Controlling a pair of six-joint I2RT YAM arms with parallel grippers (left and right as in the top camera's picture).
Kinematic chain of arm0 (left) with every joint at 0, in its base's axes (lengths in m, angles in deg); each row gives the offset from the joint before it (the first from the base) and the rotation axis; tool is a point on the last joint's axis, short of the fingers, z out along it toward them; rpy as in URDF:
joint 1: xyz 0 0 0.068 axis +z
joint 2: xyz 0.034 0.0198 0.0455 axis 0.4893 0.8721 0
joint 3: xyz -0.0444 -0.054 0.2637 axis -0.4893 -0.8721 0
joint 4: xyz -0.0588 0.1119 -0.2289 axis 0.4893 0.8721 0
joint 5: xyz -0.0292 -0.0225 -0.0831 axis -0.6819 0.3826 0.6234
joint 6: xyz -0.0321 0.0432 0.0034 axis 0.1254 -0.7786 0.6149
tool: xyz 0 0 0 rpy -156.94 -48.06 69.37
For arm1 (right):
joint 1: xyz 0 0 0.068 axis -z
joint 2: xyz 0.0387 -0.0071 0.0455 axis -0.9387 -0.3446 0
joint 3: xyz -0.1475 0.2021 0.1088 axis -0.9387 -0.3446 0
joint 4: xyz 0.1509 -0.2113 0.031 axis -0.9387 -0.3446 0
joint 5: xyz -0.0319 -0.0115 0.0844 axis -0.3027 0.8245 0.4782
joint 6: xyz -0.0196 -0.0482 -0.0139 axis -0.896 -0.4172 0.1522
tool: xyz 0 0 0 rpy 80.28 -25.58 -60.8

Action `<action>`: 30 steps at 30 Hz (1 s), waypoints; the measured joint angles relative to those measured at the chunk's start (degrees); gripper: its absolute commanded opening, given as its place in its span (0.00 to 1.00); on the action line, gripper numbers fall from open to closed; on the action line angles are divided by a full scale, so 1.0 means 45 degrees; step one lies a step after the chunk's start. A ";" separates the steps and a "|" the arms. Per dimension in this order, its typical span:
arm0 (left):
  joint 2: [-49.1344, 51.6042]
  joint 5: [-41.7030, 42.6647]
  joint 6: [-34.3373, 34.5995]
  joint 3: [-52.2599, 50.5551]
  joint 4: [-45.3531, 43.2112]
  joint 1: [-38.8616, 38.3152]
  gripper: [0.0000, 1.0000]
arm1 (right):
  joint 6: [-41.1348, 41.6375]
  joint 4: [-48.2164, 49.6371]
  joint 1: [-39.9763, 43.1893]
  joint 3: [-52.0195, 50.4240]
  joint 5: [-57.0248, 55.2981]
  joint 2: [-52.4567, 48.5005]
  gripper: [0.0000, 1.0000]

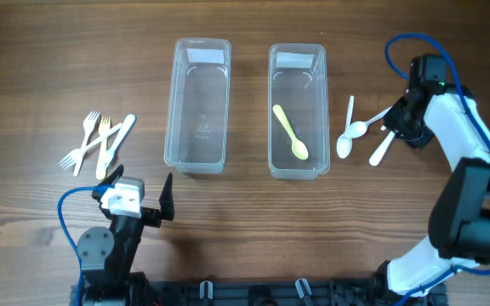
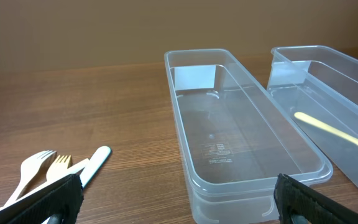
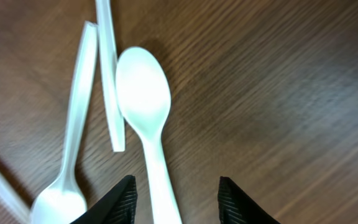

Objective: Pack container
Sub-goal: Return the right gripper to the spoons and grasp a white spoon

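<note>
Two clear plastic containers stand side by side. The left container [image 1: 170,110] is empty and also shows in the left wrist view [image 2: 260,180]. The right container [image 1: 272,110] holds a yellow spoon [image 1: 291,132]. Several white spoons [image 1: 357,132] lie right of the containers. My right gripper [image 1: 395,126] is over them, open, its fingers [image 3: 176,199] on either side of one white spoon's [image 3: 145,106] handle. White and yellow forks [image 1: 99,142] lie at the left. My left gripper [image 1: 134,208] is open and empty, raised at the front [image 2: 179,205].
The forks [image 2: 42,169] lie just ahead-left of my left fingers. The right container [image 2: 328,62] and the yellow spoon [image 2: 334,132] show at the right of the left wrist view. Two more white spoons [image 3: 73,143] lie beside the straddled one.
</note>
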 measured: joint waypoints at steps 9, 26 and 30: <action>0.0000 0.0000 0.0005 0.0000 0.0000 0.0000 1.00 | 0.0053 0.0486 -0.0010 -0.0534 0.0238 -0.0806 0.41; 0.0000 0.0000 0.0005 0.0000 0.0000 0.0000 1.00 | -0.0165 0.2302 0.0005 -0.1724 0.0374 -0.0461 0.04; 0.0000 0.0000 0.0005 0.0000 0.0000 0.0000 1.00 | -0.0627 0.1797 0.0005 -0.1724 0.0282 -0.0291 0.04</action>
